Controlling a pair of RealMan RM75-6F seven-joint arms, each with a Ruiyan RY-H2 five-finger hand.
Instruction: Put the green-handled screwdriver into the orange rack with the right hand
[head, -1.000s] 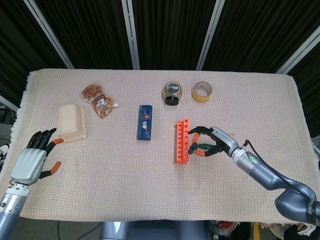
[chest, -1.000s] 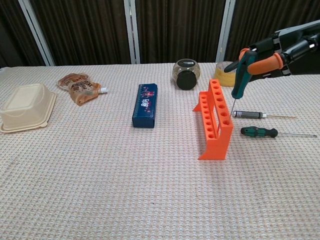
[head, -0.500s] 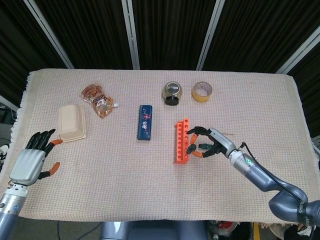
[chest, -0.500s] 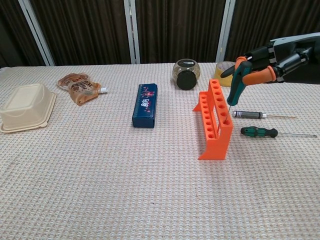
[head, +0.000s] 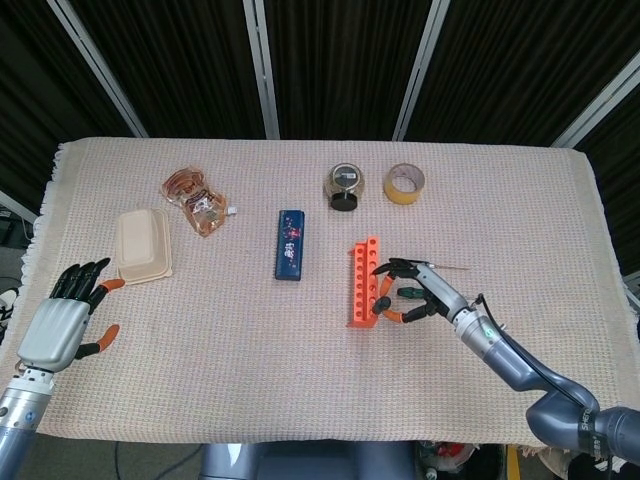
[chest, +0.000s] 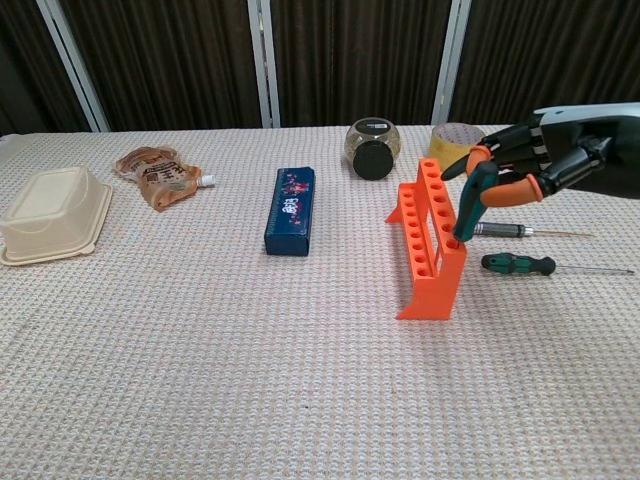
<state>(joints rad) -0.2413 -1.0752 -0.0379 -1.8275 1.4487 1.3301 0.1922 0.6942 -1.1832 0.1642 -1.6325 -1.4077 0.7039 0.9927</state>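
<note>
The orange rack stands right of the table's middle, its row of holes facing up. My right hand is just to the rack's right and pinches the green-handled screwdriver by its handle. The screwdriver stands nearly upright, and its shaft has sunk into a hole near the rack's front end, so only the handle shows above the rack. Far off at the table's front left edge, my left hand hovers with its fingers spread and nothing in it.
Two more screwdrivers lie right of the rack: a dark one and a green-and-black one. A blue box, a jar, a tape roll, a beige container and a snack pouch lie farther off.
My right hand has come down and toward the rack with the screwdriver. Its tip went from hanging above the rack to sitting inside a hole. The left hand stayed still.
</note>
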